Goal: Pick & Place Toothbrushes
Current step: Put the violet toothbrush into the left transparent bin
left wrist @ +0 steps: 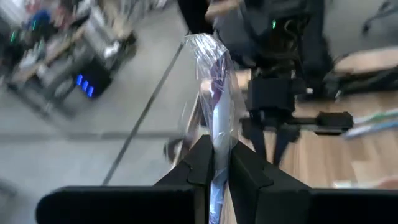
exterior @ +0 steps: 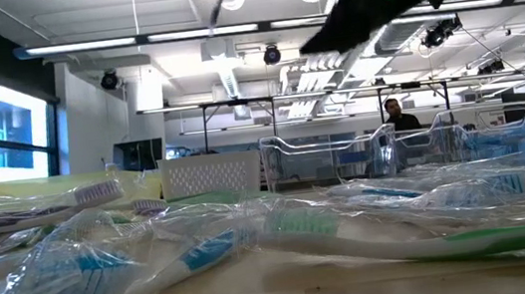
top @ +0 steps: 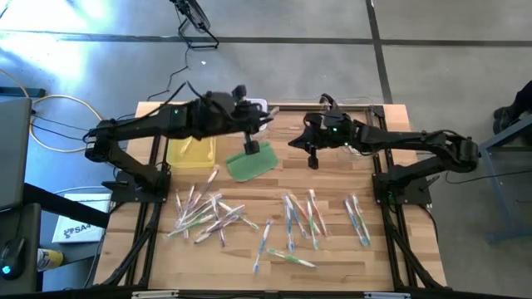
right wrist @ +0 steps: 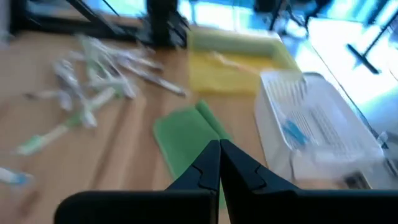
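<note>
Left hand (left wrist: 216, 163), raised over the far part of the light wooden slatted surface (top: 332, 257), is pinching one slim purple-handled toothbrush in a clear shiny wrapper (left wrist: 214, 93) between its two dark fingers (left wrist: 200, 163); the wrapped toothbrush is standing up out of the pinch, its crinkled wrapper end rising well beyond the fingertips. In the high view this hand (top: 249, 146) is hanging high above the far edge of the flat green rectangular pad (top: 256, 163), with the yellow shallow tray (top: 189, 152) lying beside it toward the left arm's base and the clear plastic slotted basket (right wrist: 311, 121) lying just beyond it at the surface's far edge; a blue-handled toothbrush (right wrist: 292, 132) is lying inside that basket.

Right hand (right wrist: 219, 167), fingers pressed together and holding nothing, is hovering opposite the left hand; in the high view it (top: 312, 159) is pointing down at bare wood.

The remaining wrapped toothbrushes are lying scattered on the near half of the surface, well apart from both hands: one loose heap (top: 208, 218) nearer the left arm, a second group (top: 301, 218) nearer the middle, and a small pair (top: 357, 218) toward the right arm.
</note>
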### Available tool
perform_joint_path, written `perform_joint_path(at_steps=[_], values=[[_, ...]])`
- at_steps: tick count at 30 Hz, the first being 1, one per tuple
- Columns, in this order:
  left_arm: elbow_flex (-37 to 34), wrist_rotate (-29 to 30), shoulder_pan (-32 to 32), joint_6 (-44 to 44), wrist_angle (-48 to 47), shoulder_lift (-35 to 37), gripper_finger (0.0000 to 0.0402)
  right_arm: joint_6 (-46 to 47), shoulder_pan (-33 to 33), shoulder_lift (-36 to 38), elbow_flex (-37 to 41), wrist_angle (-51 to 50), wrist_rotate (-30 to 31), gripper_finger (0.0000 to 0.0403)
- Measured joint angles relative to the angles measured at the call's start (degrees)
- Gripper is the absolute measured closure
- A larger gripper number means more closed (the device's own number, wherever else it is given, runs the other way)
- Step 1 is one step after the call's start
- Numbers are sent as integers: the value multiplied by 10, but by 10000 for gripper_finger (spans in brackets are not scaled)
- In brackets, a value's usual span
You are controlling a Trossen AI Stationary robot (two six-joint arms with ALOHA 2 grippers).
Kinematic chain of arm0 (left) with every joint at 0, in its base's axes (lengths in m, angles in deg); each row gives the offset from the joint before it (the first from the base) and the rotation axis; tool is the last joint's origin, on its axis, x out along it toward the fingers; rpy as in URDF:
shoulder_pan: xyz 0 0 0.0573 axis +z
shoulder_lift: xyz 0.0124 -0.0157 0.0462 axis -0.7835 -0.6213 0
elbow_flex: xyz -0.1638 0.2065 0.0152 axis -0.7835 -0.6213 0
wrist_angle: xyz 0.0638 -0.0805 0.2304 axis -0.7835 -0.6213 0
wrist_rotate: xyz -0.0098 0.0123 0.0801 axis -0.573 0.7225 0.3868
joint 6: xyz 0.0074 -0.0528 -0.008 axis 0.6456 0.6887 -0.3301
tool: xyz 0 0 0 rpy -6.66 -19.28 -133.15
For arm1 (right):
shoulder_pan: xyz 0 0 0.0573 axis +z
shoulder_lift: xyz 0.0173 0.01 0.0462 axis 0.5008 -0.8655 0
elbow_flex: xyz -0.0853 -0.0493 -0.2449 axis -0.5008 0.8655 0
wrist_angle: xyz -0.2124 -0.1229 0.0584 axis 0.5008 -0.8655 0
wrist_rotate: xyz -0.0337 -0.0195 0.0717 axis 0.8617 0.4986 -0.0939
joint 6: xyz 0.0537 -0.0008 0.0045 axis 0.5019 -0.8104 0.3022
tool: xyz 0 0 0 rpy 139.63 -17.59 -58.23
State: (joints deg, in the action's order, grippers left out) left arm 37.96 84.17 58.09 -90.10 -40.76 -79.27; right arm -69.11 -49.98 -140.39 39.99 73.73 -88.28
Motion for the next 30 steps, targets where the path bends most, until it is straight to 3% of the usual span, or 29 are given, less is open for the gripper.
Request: perform_joint_path(at_steps=[4,9,21,30], values=[[0,-91,25,-38,55,0,375,0,10,40,0,0,-30,401],[0,-159,42,-68,96,0,375,0,23,62,0,10,-52,401],[0,-235,40,-96,183,0,375,0,46,63,0,138,-52,401],[0,-238,40,-92,168,0,375,5,57,66,0,189,-12,393]])
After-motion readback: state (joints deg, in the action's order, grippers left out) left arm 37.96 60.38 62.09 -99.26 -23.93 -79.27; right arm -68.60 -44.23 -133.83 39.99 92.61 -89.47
